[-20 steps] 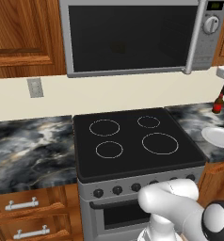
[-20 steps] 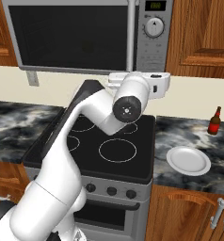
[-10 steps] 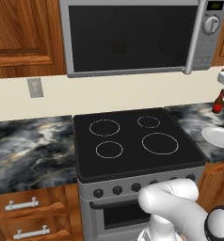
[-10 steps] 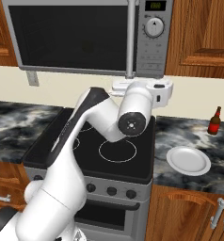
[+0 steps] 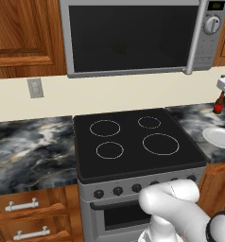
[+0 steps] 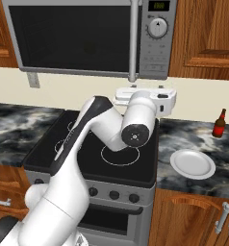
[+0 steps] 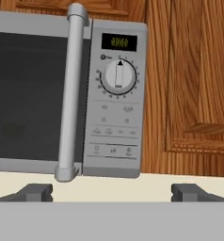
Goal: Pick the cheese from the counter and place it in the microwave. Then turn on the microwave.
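The microwave (image 5: 133,38) (image 6: 87,38) hangs above the stove with its dark glass door shut. In the hand view I face its long silver handle (image 7: 70,94), round white knob (image 7: 118,75) and small black display (image 7: 118,42). My gripper (image 6: 144,94) (image 7: 112,193) hovers just under the microwave's control panel and points at the wall. It is open, with nothing between its widely spread fingertips (image 7: 36,192). The marbled counter (image 5: 29,146) (image 6: 184,134) runs on both sides of the stove. The cheese is out of view.
A black stovetop (image 5: 133,142) (image 6: 87,158) lies under my arm. On the right counter stand a white plate (image 6: 192,163) (image 5: 219,137) and a brown bottle (image 6: 219,124) (image 5: 219,104). Wooden cabinets (image 7: 189,75) flank the microwave.
In the right base view my hand has sunk a little below the microwave and the elbow has dropped. The jaws have stayed open.
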Available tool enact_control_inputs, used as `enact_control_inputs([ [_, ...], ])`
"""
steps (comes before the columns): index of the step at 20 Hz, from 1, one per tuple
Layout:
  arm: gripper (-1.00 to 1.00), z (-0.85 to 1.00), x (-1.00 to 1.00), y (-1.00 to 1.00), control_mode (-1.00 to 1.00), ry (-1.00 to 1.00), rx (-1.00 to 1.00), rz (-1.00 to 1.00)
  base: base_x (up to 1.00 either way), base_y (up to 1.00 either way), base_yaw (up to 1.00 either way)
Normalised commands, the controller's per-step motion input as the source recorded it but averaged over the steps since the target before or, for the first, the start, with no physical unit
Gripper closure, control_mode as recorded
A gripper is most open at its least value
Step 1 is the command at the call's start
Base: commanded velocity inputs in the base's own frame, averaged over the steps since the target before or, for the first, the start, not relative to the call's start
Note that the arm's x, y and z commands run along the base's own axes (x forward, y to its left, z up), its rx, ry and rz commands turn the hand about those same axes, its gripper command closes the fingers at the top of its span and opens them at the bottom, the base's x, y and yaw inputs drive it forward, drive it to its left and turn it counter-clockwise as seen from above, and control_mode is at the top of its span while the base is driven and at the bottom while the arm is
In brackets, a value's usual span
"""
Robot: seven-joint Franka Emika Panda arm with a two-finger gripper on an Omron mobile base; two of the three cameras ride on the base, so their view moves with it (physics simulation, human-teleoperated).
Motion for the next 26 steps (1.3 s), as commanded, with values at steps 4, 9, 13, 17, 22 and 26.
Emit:
enact_control_inputs([
  [4,-1.00,-0.01,0.01,-0.17,-1.00,0.00,0.00,0.00,0.00,0.00,0.00],
  [9,-1.00,-0.04,0.00,-0.16,-1.00,0.02,0.00,0.00,0.00,0.00,0.00],
  [13,-1.00,-0.02,0.00,-0.18,-1.00,0.04,0.00,0.00,0.00,0.00,0.00],
  [17,-1.00,-0.03,0.00,-0.15,-1.00,0.04,0.00,0.00,0.00,0.00,0.00],
  [22,-1.00,0.00,0.00,-0.07,-1.00,0.07,0.00,0.00,0.00,0.00,0.00],
  [26,-1.00,0.00,0.05,-0.01,-1.00,0.03,0.00,0.00,0.00,0.00,0.00],
])
